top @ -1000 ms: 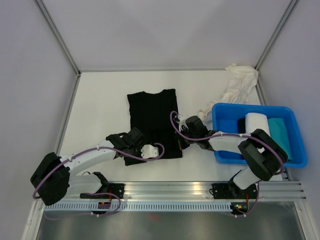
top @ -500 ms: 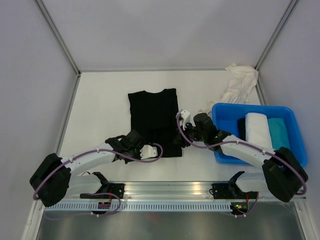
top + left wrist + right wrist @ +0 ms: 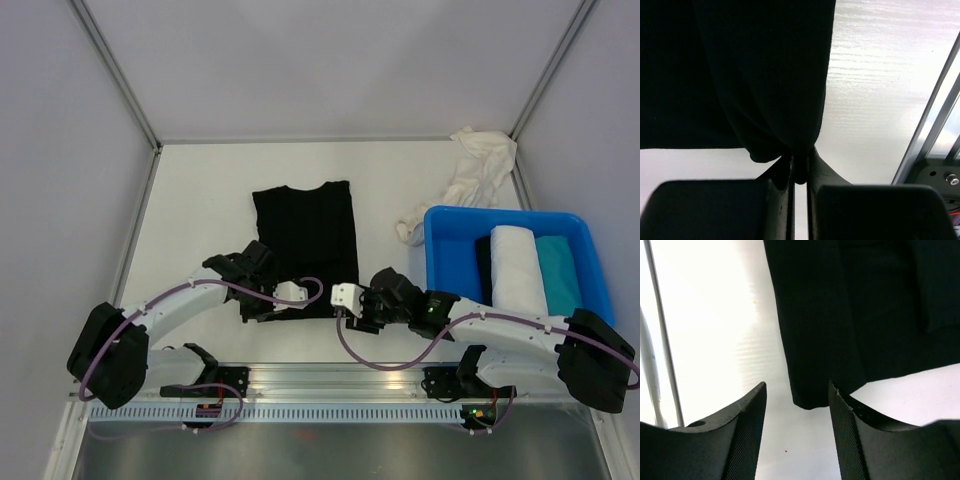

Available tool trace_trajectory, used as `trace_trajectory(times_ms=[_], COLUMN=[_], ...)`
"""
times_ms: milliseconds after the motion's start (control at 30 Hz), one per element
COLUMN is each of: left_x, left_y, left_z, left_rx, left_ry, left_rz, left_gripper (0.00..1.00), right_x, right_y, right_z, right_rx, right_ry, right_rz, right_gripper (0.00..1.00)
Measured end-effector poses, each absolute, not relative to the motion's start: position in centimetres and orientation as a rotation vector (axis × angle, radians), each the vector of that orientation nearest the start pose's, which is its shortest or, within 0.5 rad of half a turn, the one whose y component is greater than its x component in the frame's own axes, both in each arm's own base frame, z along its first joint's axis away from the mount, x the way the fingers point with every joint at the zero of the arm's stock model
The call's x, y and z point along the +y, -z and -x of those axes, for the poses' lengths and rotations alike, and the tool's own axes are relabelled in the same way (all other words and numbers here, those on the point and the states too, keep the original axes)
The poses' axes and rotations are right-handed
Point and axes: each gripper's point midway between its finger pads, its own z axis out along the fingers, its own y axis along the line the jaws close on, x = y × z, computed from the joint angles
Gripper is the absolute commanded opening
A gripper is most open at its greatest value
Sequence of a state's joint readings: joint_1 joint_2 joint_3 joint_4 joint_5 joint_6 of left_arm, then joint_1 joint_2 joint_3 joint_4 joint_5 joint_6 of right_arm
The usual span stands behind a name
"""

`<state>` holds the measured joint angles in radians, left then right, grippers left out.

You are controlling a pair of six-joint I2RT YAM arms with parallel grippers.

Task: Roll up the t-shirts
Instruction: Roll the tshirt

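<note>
The black t-shirt [image 3: 302, 238] lies flat on the white table, folded into a narrow strip. My left gripper [image 3: 262, 300] sits at its near left hem corner. In the left wrist view that gripper [image 3: 799, 167] is shut on a pinch of the black cloth [image 3: 755, 75], which hangs in folds from the jaws. My right gripper [image 3: 350, 312] is low over the table by the near right corner. In the right wrist view it [image 3: 797, 385] stands open with nothing between its fingers, and the shirt's corner [image 3: 850, 315] lies just ahead of the tips.
A blue tub [image 3: 440, 300] stands at the right with a white roll [image 3: 515, 265], a teal shirt [image 3: 558, 272] and a dark one inside. A crumpled cream-white t-shirt [image 3: 478, 168] lies at the back right corner. A metal rail [image 3: 400, 380] runs along the near edge.
My left gripper has shut on the near left hem. My right gripper let go of the shirt's right edge, opened, and moved slightly up and toward the near right corner. The shirt shifted slightly left.
</note>
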<state>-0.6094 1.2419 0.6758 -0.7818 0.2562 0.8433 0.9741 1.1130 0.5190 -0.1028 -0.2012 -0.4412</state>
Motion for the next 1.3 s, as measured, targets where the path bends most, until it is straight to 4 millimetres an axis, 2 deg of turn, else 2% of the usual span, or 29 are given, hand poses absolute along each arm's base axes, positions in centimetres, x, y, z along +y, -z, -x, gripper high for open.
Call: trace_trajectory(times_ms=[100, 267, 367, 400, 433, 533, 633, 800, 967, 1067, 1133, 1200, 1300], left_x=[-12.4, -12.2, -12.3, -12.3, -12.3, -12.4, -12.0, -10.4, -9.6, -9.0, -8.8, -8.9, -9.5], left_y=[-3.0, -3.1, -3.2, -3.2, -3.2, -3.3, -3.8, -5.6, -6.5, -6.0, -5.6, -5.2, -4.8], left_z=[-15.5, -15.4, -15.2, -15.1, -15.0, -14.6, -14.0, -13.0, -12.0, -11.4, -11.3, -11.5, -12.7], left_rx=[2.132, 2.133, 2.125, 2.123, 2.121, 2.116, 2.128, 2.145, 2.125, 2.14, 2.165, 2.184, 2.199], left_ry=[0.365, 0.392, 0.413, 0.418, 0.424, 0.453, 0.482, 0.545, 0.6, 0.645, 0.684, 0.724, 0.759], left_rz=[-1.941, -1.944, -1.952, -1.955, -1.96, -1.972, -1.999, -2.043, -2.115, -2.166, -2.182, -2.182, -2.171], left_gripper=[0.02, 0.02, 0.02, 0.02, 0.02, 0.02, 0.02, 0.03, 0.04, 0.06, 0.07, 0.09, 0.19], right_x=[26.0, 25.5, 25.3, 25.2, 25.2, 25.2, 25.9, 28.0, 28.3, 28.0, 27.6, 27.0, 26.7], right_y=[-5.8, -4.6, -3.9, -3.6, -3.4, -3.1, -4.0, -6.8, -7.4, -7.9, -8.1, -7.7, -6.3], right_z=[-15.7, -17.2, -17.8, -17.8, -17.8, -17.2, -15.9, -13.3, -10.7, -11.1, -12.7, -14.2, -14.6], right_rx=[1.68, 1.701, 1.718, 1.723, 1.725, 1.752, 1.794, 1.811, 1.892, 1.959, 2.015, 2.078, 2.163], right_ry=[-0.417, -0.304, -0.261, -0.255, -0.251, -0.285, -0.375, -0.619, -0.857, -0.967, -1.032, -1.072, -1.12], right_rz=[1.637, 1.621, 1.619, 1.628, 1.637, 1.658, 1.694, 1.706, 1.683, 1.593, 1.486, 1.392, 1.355], right_gripper=[0.59, 0.58, 0.39, 0.21, 0.14, 0.02, 0.01, 0.0, 0.0, 0.0, 0.0, 0.0, 0.0])
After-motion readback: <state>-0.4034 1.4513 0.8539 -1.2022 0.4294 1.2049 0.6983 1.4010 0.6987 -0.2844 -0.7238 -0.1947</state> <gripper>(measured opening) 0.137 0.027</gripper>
